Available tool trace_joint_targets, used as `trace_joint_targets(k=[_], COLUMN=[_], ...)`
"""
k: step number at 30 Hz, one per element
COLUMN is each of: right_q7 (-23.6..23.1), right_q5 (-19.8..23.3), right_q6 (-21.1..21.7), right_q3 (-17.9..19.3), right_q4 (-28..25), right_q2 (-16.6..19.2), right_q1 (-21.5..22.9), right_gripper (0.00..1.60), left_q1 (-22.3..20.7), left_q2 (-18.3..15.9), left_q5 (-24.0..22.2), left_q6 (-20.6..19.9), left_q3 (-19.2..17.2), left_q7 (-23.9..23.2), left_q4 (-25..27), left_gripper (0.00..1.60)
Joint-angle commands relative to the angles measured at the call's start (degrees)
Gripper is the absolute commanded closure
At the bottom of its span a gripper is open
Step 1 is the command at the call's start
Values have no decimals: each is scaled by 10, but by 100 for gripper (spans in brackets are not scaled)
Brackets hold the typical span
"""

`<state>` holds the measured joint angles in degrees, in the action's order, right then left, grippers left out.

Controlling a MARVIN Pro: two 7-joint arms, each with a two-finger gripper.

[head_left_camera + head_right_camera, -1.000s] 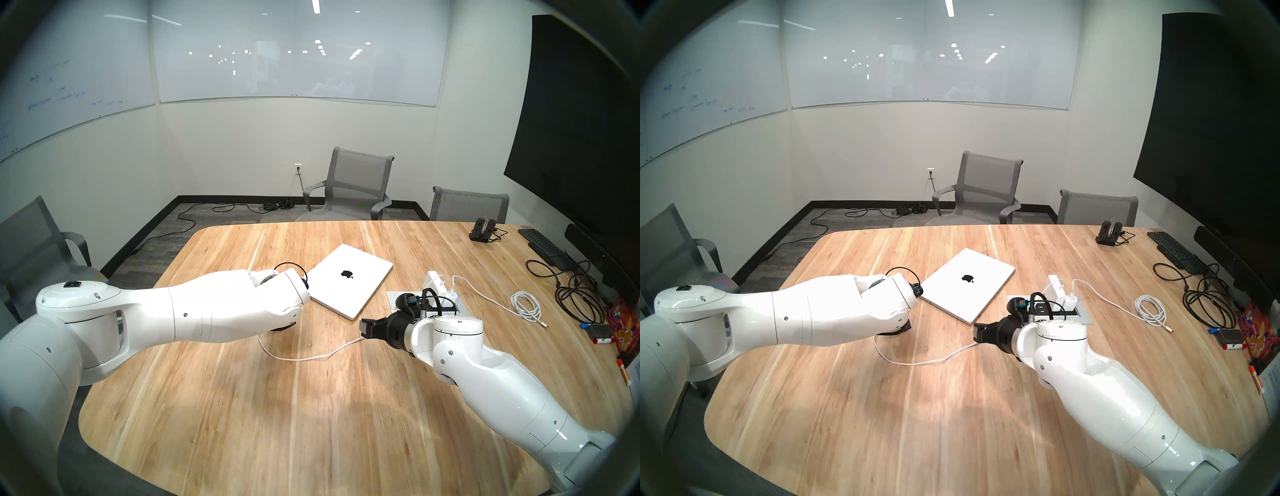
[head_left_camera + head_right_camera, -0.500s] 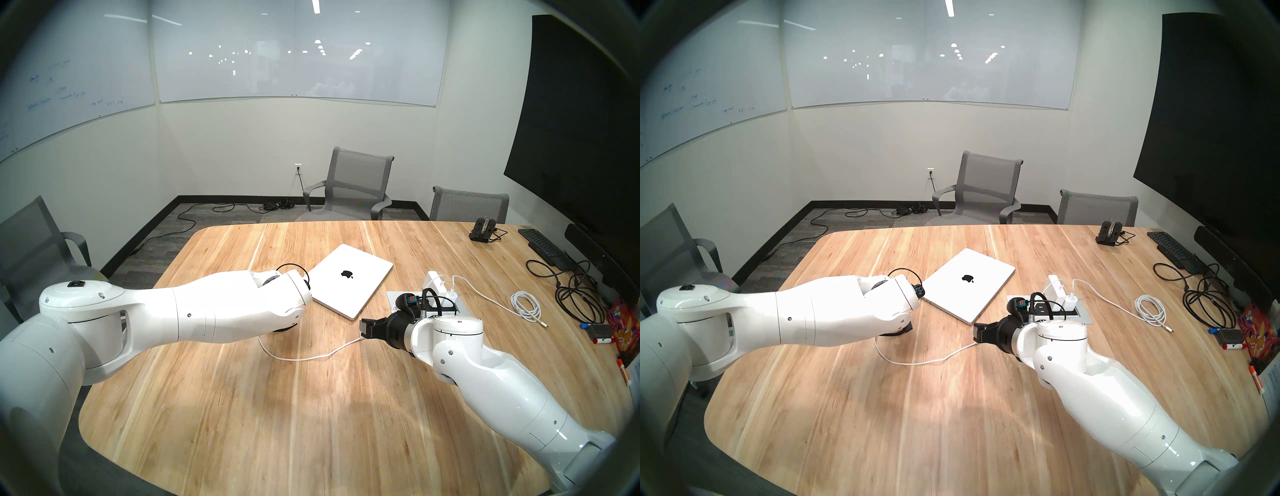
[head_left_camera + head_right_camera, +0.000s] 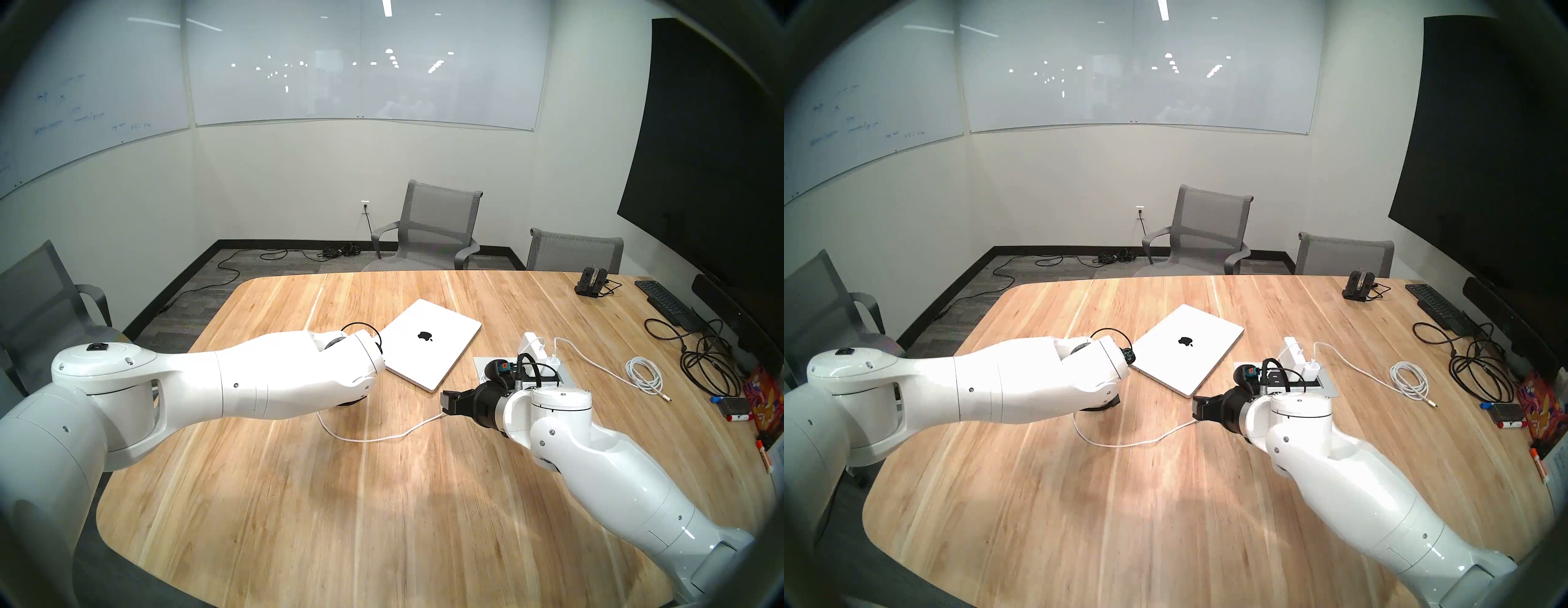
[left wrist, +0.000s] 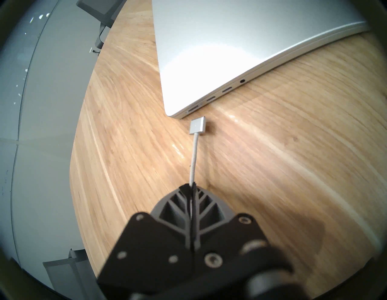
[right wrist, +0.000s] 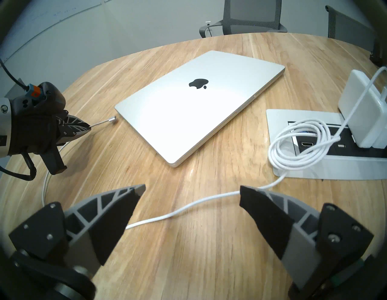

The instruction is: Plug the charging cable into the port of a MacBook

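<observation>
The closed silver MacBook (image 3: pixel 428 339) lies on the wooden table, apple logo up, and also shows in the right wrist view (image 5: pixel 199 109). Its port row (image 4: pixel 193 109) faces my left gripper. My left gripper (image 4: pixel 189 185) is shut on the white charging cable (image 4: pixel 193 159) a short way behind its flat silver plug (image 4: pixel 197 126). The plug hovers just short of the laptop's corner, apart from the edge. The cable trails across the table (image 3: pixel 373 439) to my right gripper (image 5: pixel 192 190), which is open and empty above it.
A recessed power hub (image 5: pixel 314 117) with a white charger brick (image 5: pixel 360 109) sits right of the laptop. Another white cable with a coiled bundle (image 3: pixel 645 375), black cables (image 3: pixel 704 365) and a keyboard (image 3: pixel 666 301) lie at the far right. Chairs stand around the table.
My left arm has shifted slightly right, toward the laptop's corner, carrying the cable. The right arm has not moved.
</observation>
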<state>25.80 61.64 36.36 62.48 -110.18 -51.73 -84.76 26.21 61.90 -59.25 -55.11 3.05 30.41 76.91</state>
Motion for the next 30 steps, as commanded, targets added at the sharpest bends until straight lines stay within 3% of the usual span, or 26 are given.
trace_joint_targets(k=[1,30], right_q7=[0,0], right_q5=[-1,-1], right_q6=[0,0], right_q3=[1,1], right_q4=[-9,-9], right_q2=[-1,-1], right_q1=[4,4], right_gripper=[0,0], left_q1=[-15,-21], left_q2=[7,24], left_q5=[1,6], left_q6=[1,1], left_q3=[-4,6], left_q7=[-1,2], left_q4=[-1,-16], left_gripper=[160,160])
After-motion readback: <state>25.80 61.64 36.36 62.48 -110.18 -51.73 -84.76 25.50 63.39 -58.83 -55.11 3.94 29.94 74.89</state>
